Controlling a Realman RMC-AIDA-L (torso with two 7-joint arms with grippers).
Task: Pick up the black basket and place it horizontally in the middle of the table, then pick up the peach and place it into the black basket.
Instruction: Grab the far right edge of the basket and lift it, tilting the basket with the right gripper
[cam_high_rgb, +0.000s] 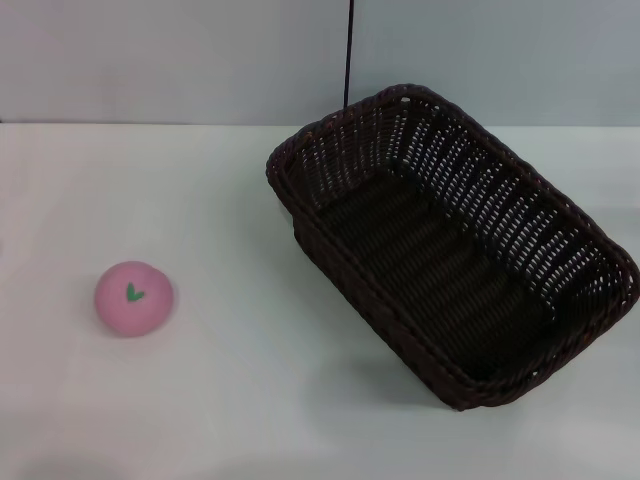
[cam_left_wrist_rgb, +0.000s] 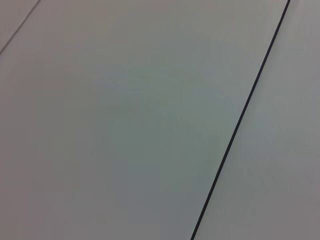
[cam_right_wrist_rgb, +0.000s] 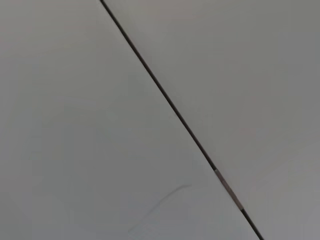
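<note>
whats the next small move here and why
Probably bring the right gripper down toward the near rim of the black basket. The basket sits skewed on the right side of the table, empty, and not yet centred or horizontal. The peach lies apart on the left. Neither gripper shows in any view, so nothing has been grasped; the basket comes first.

black basket (cam_high_rgb: 455, 245): its near right corner runs up against the head view's right edge, the rim just about cut there.
table (cam_high_rgb: 230, 400): cut off by the head view's left, right and bottom edges.
dark line (cam_high_rgb: 348, 55): beyond the black basket, its upper end cut by the top edge, its lower end hidden behind the rim.
wrist views: only pale surfaces crossed by a thin dark line; what they are cannot be told.
</note>
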